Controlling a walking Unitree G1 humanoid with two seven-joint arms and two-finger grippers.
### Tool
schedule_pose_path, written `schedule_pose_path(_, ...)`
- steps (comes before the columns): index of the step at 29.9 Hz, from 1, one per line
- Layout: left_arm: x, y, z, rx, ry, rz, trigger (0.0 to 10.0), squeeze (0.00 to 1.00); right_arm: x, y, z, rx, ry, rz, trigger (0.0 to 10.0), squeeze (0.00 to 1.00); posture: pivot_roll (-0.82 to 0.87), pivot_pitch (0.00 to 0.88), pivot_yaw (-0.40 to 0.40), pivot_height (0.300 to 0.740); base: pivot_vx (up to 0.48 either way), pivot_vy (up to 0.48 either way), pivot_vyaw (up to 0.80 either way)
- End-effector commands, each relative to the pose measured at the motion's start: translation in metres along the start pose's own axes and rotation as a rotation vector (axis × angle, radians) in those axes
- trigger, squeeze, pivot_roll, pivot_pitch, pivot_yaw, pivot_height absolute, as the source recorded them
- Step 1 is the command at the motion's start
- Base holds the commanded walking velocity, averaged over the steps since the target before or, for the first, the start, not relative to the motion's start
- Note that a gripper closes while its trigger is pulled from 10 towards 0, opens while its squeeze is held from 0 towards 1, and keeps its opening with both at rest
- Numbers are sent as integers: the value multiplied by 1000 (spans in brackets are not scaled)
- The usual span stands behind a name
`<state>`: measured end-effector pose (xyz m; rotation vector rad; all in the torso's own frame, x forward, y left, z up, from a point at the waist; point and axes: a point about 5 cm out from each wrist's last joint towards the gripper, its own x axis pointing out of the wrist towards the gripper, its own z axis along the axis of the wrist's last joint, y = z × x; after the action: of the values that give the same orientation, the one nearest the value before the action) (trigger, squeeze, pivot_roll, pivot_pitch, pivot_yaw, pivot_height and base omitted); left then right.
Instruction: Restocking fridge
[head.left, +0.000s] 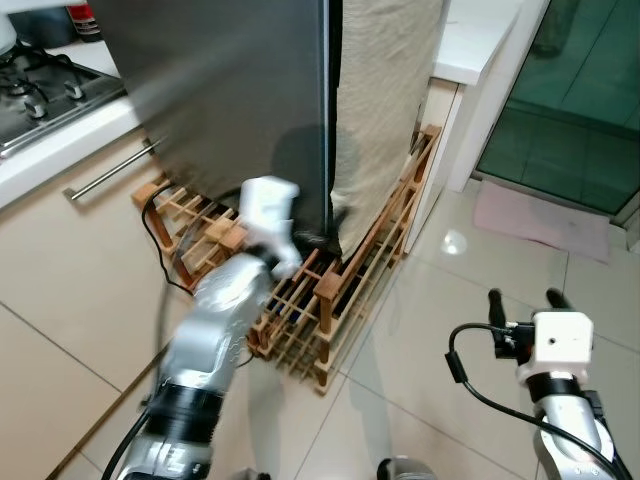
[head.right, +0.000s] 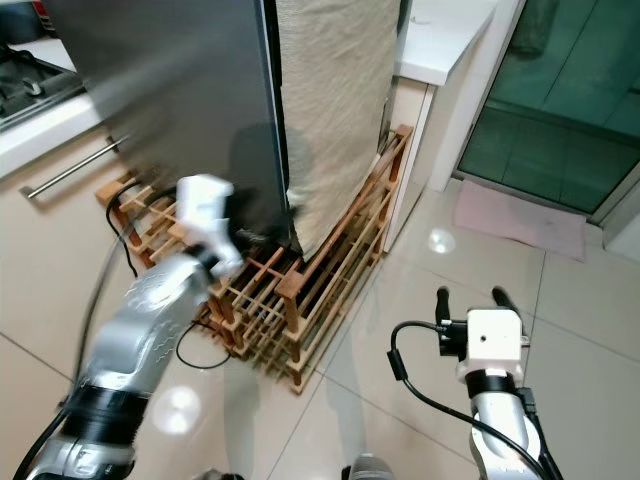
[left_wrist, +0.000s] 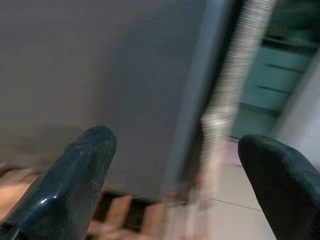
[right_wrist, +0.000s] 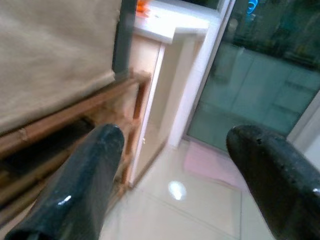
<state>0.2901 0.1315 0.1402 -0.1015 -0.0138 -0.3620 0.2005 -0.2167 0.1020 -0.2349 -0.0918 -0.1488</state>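
Steel hob (head.left: 40, 85) sits at the far left on a white counter (head.left: 60, 140), above a drawer with a bar handle (head.left: 110, 172). Next comes the fridge (head.left: 230, 90), grey and tall, its door closed, standing on a wooden rack (head.left: 330, 290) that rests on the tiled floor (head.left: 60, 370). A black cable (head.left: 160, 245) loops by the rack's left end. The left gripper (left_wrist: 170, 160) reaches toward the fridge's lower corner, blurred, with its fingers (left_wrist: 75, 175) spread wide and nothing between them. A beige cloth (head.left: 385, 100) hangs down the fridge's right side, reaching the rack. Right of that is a white cabinet (head.left: 470, 60), then a pink mat (head.left: 545, 220) before a green glass door (head.left: 580, 90). The right gripper (head.left: 525, 297) is held high over the floor, well apart from the fridge, fingers (right_wrist: 85, 180) wide and empty.
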Motion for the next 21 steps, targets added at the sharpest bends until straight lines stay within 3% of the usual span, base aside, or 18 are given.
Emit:
schedule_pose_path(1,-15,11,15,117,-70,57,10000,0,-3,-9,21,21,-50,-31,10000,0,-209,0,34,732,0,0,0)
schedule_pose_path(3,-29,17,14,177,-69,74,10000,0,-12,-11,29,41,-57,-14,10000,0,-209,0,33,732,0,0,0)
schedule_pose_path(4,-29,17,14,177,-69,74,10000,0,-12,-11,29,41,-57,-14,10000,0,-209,0,33,732,0,0,0)
schedule_pose_path(7,-69,25,-4,257,13,82,10000,0,-31,-15,45,49,-109,29,10000,0,-210,0,19,732,0,0,0)
schedule_pose_path(9,-84,14,-16,258,55,20,10000,0,-35,-18,47,48,-114,21,10000,0,-207,0,11,732,0,0,0)
schedule_pose_path(14,-57,3,13,163,-92,39,10000,0,-32,-13,51,15,-120,10,10000,0,-200,0,5,732,0,0,0)
schedule_pose_path(15,-57,3,13,163,-92,39,10000,0,-32,-13,51,15,-120,10,10000,0,-200,0,5,732,0,0,0)
schedule_pose_path(16,-50,-5,27,141,-152,11,10000,0,-29,-13,53,6,-128,-8,10000,0,-207,0,7,732,461,0,0)
schedule_pose_path(21,-49,-11,35,136,-202,-1,10000,0,-28,-14,55,6,-131,-21,10000,0,-209,0,13,732,473,0,0)
